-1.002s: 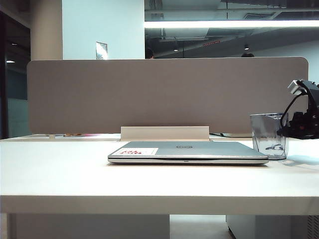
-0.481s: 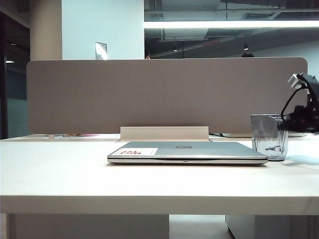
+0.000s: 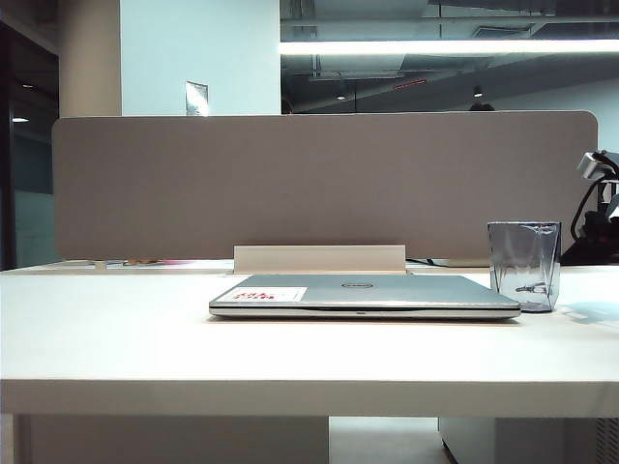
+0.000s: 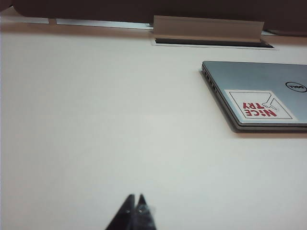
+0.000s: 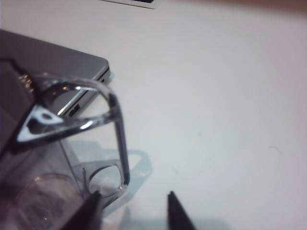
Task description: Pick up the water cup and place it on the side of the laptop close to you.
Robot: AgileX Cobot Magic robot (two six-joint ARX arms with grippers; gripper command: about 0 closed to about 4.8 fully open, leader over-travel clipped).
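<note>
The water cup [image 3: 523, 266], clear bluish-grey and faceted, stands upright on the white table just off the right end of the closed silver laptop [image 3: 363, 293]. In the exterior view, the right arm [image 3: 602, 217] shows only at the right edge, apart from the cup. In the right wrist view, my right gripper [image 5: 133, 195] is open; the cup's squared handle [image 5: 118, 127] is close in front of one fingertip, with the laptop corner [image 5: 53, 60] behind it. My left gripper [image 4: 135, 197] is shut and empty over bare table, well away from the laptop [image 4: 259, 93].
A tall grey divider panel [image 3: 319, 184] closes off the back of the table. A raised cable-port flap [image 3: 319, 258] stands behind the laptop. The table's front edge [image 3: 290, 396] runs across the exterior view.
My right gripper opened, let go of the cup's handle and drew back to the right. The cup stays standing beside the laptop. The left arm has not moved.
</note>
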